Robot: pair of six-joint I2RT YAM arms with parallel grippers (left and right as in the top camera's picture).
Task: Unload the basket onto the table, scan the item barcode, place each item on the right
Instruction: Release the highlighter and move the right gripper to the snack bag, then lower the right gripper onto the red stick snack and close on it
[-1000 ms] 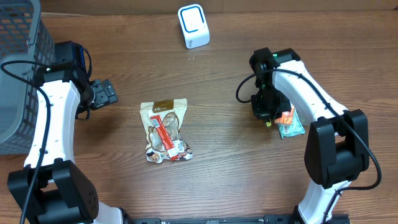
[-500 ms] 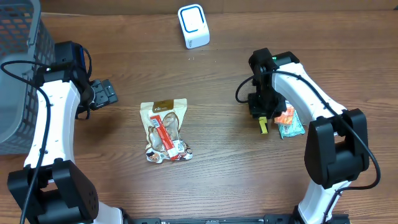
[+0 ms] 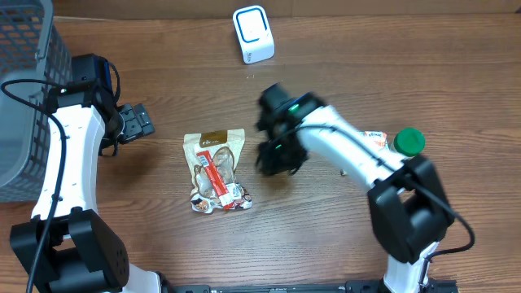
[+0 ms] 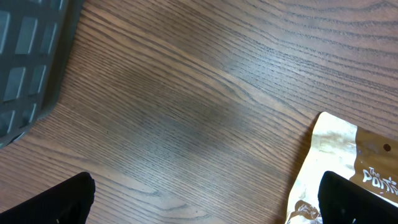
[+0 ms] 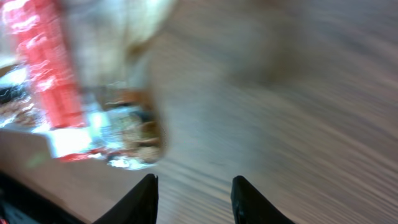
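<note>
Right gripper (image 5: pixel 194 185) hangs just right of the tan foil snack pouch with a red stick-shaped pack on it, lying centre-left in the overhead frame. Its fingers are partly apart, gripping nothing. Left gripper (image 4: pixel 205 196), left of the pouch, gapes wide and empty.

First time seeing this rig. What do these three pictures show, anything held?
Two white robot arms, left and right, at a wooden table. One picture is from a fixed camera overhead; the other two are from cameras on the wrists. On the table: a snack pouch, a white scanner, a grey basket at the left edge, a green-topped item on the right. The left arm's fingers are wide open over bare wood beside the pouch. The right arm's fingers are apart and empty near the pouch; that view is blurred.
</note>
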